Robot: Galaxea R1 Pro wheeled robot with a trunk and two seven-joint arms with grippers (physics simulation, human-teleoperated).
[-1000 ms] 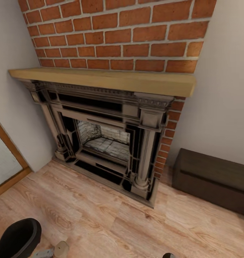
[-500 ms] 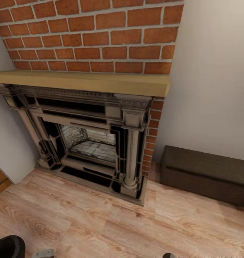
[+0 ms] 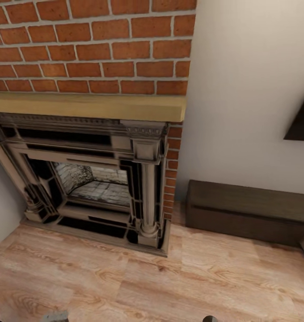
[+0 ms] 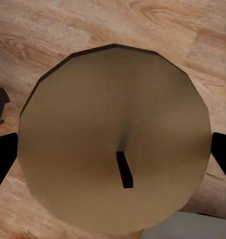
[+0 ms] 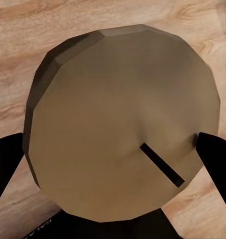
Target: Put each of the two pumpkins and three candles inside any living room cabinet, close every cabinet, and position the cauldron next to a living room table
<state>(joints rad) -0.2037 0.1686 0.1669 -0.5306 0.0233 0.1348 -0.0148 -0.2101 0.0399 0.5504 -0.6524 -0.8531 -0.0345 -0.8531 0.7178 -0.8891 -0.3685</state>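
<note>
In the left wrist view my left gripper (image 4: 113, 159) is shut on a candle (image 4: 113, 124), a tan round top with a short dark wick, one black finger on each side of it. My right gripper (image 5: 110, 159) is shut on another candle (image 5: 122, 114) in the same way. Both hang over the wood floor. In the head view the cabinet (image 3: 246, 210), low and dark brown, stands closed against the white wall to the right of the fireplace. The pumpkins, the cauldron and the table are out of view.
A brick fireplace (image 3: 94, 179) with a pale wooden mantel (image 3: 85, 106) takes up the left half of the head view. Light wood floor (image 3: 192, 286) lies between me and the cabinet. A dark angular object (image 3: 301, 118) hangs on the wall at the right edge.
The head view has swung to the right, so the fireplace sits further left and more of the cabinet shows. The cauldron at the lower left has dropped out of the picture.
</note>
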